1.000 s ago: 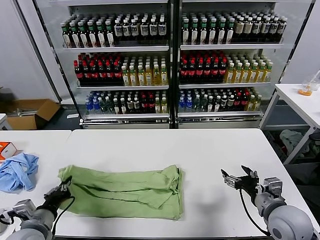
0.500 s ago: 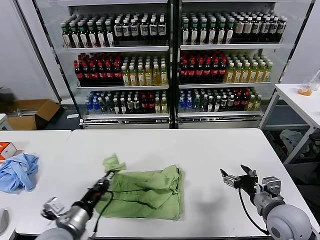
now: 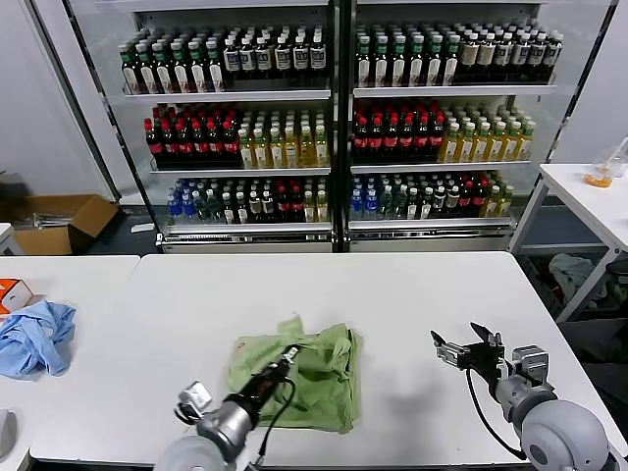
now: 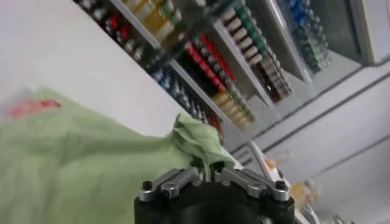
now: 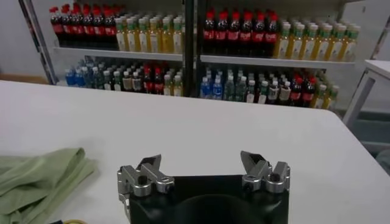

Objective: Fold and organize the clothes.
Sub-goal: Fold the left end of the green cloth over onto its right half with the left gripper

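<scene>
My left gripper (image 3: 287,354) jaws are starting to let go of the shirt (image 3: 324,378), logo mostly hidden; right gripper (image 3: 457,353) released near the desk's (image 3: 412,294) right edge.

Likely shop mock-up lab: stocked drink coolers (image 3: 334,128), white tables (image 3: 412,294).
</scene>
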Robot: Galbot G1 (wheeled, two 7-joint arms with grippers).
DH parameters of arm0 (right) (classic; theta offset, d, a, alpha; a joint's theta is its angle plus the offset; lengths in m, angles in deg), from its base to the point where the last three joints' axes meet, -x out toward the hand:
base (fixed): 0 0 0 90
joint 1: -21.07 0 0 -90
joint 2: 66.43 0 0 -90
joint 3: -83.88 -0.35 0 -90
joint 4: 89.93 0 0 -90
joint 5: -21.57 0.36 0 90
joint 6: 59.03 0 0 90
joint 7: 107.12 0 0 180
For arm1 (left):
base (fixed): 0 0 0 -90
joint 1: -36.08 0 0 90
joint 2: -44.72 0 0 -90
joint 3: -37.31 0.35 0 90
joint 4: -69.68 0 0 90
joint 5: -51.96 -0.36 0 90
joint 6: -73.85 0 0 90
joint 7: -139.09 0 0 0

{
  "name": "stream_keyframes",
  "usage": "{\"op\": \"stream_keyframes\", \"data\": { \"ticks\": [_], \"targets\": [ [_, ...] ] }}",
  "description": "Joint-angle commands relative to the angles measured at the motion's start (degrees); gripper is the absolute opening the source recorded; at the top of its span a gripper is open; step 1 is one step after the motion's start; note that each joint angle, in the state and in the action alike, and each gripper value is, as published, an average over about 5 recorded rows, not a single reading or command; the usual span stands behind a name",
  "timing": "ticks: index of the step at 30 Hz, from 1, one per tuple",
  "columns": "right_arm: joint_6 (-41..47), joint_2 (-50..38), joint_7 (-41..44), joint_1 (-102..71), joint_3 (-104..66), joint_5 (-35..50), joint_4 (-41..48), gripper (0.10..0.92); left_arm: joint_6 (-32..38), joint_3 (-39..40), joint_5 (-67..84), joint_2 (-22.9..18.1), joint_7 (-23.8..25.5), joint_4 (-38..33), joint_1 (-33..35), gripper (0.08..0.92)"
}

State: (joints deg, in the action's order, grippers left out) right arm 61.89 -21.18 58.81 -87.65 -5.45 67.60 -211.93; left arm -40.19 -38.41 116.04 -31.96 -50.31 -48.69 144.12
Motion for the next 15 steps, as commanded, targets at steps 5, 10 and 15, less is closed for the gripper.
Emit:
{"op": "stream_keyframes", "data": {
  "ticks": [5, 10, 15],
  "targets": [
    [0.0, -0.07, -0.02, -0.19, -0.37, -0.05, -0.03, 0.823, -0.59, 6.59, -5.58, -1.52, 3.86, 1.19, -2.49, 0.354],
    [0.0, 0.1, -0.01, -0.21, -0.56, -0.05, -0.04, 0.823, -0.76, 2.15, -6.52, -0.14, 4.18, -3.3, 1.2, 0.51],
    [-0.01, 0.42, 0.01, -0.12, -0.67, -0.06, -0.04, 0.823, 2.52, -4.55, -18.49, 1.88, 2.59, -5.01, 4.95, 0.648]
  ]
}}
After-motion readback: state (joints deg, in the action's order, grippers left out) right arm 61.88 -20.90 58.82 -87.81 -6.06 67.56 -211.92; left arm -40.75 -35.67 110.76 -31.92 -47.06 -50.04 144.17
